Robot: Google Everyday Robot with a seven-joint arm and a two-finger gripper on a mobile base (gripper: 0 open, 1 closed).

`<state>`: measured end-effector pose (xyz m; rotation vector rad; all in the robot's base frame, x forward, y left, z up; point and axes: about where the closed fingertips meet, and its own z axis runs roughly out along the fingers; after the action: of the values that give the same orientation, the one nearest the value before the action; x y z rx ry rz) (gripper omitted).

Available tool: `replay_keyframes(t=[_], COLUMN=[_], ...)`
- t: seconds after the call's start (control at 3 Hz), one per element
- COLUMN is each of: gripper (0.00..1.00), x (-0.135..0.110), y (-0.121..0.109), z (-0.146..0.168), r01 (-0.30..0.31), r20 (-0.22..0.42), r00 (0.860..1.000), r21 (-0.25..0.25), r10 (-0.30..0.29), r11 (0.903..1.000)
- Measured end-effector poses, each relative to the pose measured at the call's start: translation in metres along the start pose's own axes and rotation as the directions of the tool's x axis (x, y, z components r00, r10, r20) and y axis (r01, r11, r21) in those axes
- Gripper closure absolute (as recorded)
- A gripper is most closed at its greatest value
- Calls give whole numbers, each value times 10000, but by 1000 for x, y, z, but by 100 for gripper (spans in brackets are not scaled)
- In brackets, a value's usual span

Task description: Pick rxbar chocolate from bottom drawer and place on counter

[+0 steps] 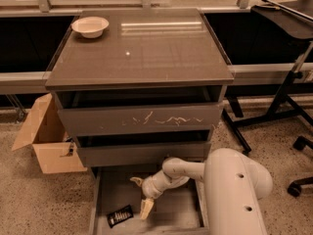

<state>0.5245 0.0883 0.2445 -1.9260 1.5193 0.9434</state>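
Seeing the gripper (138, 198) down inside the bottom drawer (172, 215), which is pulled out at the foot of the cabinet. Jaws are spread wide with nothing between them: one finger points up-left, the other hangs down toward the drawer floor. The rxbar chocolate (120, 215) lies flat on the drawer floor near the front left, just beside the lower fingertip and slightly left of it; I can't tell whether they touch. Black wrapper, pale lettering, lying at a slight angle. My arm (234, 190) comes in from the lower right, and the bulky white link covers the drawer's right side. Above it the middle drawer (142, 153) sits a little way out, and the scratched-front drawer (142, 119) above that is also slightly out. The counter (146, 53) is glossy grey-brown with light streaks reflected near its back edge. A pale bowl (90, 26) stands on its back left corner. An open cardboard box (46, 138) sits on the speckled floor, left of the cabinet.
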Motion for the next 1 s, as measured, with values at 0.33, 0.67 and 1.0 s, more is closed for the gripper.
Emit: replay_keyframes(t=[0.33,0.67,1.0], gripper=[0,0,0], x=[4,21,34], y=[-3,-14,-24], z=[9,31,54], r01=[-4,-60,-97], r20=[-47,-615,-1078], r00=[10000,9981,9942], r21=[-46,-208,-447], r10=[4,47,48], r11=[10000,9998,9990])
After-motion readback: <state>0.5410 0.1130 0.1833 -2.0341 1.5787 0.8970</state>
